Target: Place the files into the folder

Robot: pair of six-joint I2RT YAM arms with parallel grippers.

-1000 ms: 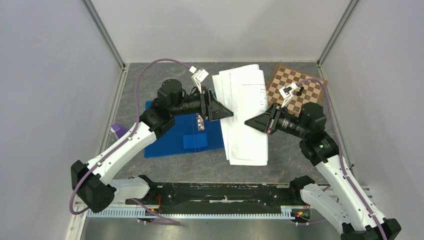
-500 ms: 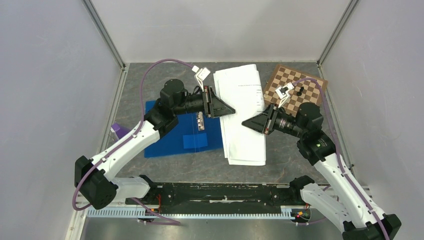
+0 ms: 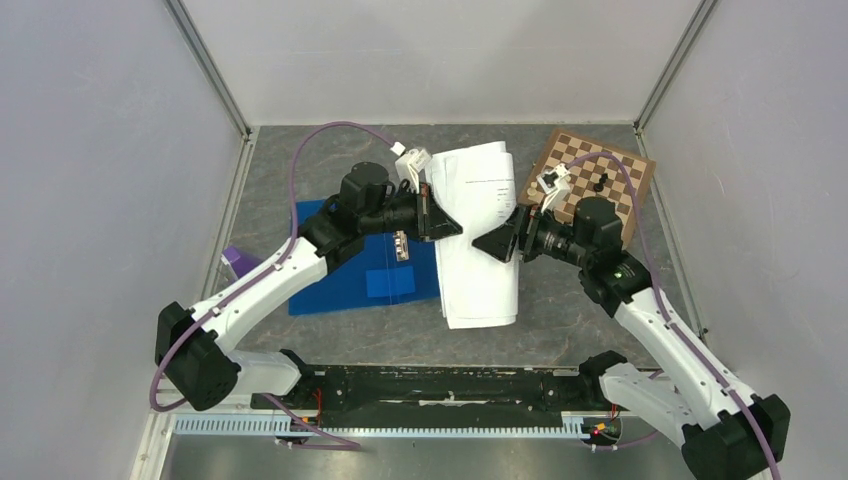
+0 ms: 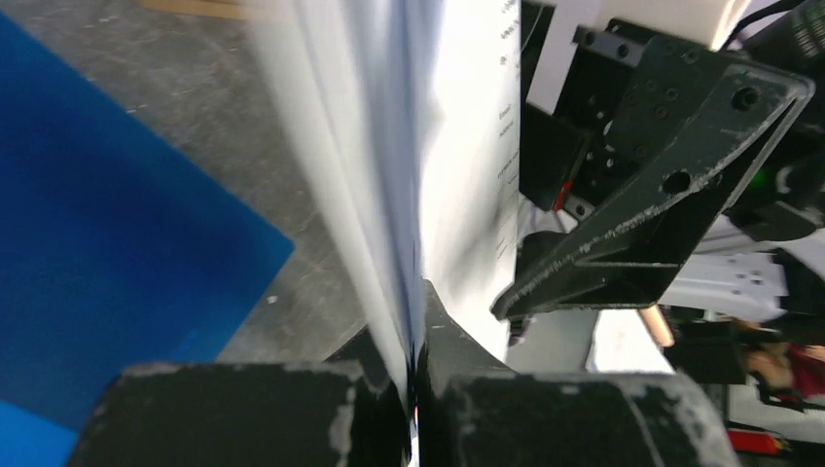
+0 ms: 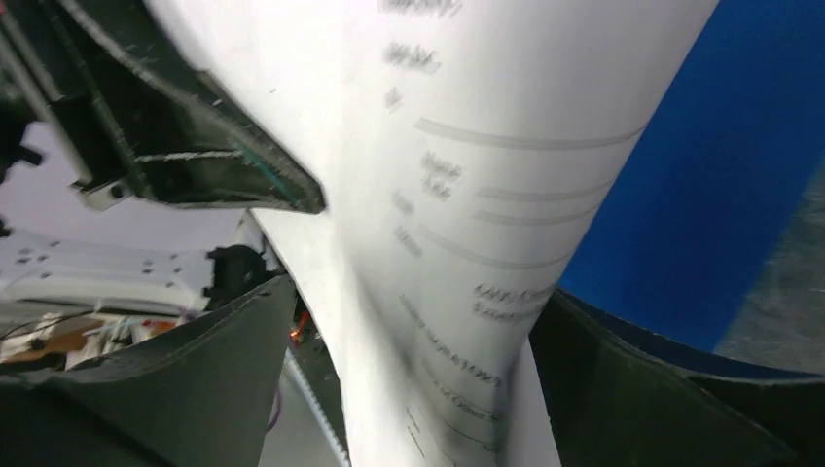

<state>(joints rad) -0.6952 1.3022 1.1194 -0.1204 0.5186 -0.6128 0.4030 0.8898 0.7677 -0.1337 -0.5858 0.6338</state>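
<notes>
The files (image 3: 478, 262), a stack of white printed sheets, are held up above the middle of the table and bow upward between my two grippers. My left gripper (image 3: 441, 223) is shut on the stack's left edge; in the left wrist view its jaws (image 4: 414, 384) pinch the sheets (image 4: 389, 146) edge-on. My right gripper (image 3: 494, 243) sits at the stack's right edge with its jaws wide apart. The curved files (image 5: 486, 195) pass loosely between its fingers (image 5: 195, 389). The blue folder (image 3: 345, 280) lies flat left of the files, also seen in the wrist views (image 4: 97, 243) (image 5: 725, 185).
A brown chessboard (image 3: 622, 185) with a few dark pieces lies at the back right, behind my right arm. A small purple object (image 3: 237, 262) sits by the left wall next to the folder. Grey walls close in both sides.
The left gripper has closed on the files' left edge. The right gripper has opened wide and moved left. The stack has shifted left and bulged upward.
</notes>
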